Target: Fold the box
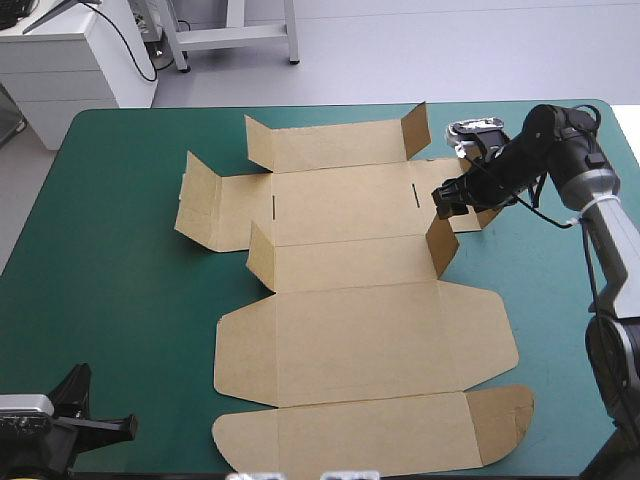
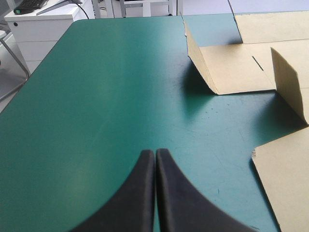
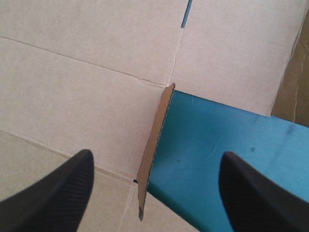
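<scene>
Seen from above, the right gripper [image 1: 446, 204] is mostly hidden beneath its own wrist, and a flap of the brown box [image 1: 370, 330] toward the tabletop's right edge is partly covered by that arm. The left gripper [image 1: 75, 392] is cut off at the tabletop's near left corner. In both wrist views only portions of the box are shown.

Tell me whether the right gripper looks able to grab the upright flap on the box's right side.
Probably yes: the right gripper is open, the upright flap stands edge-on between its fingers, nothing blocking.
</scene>
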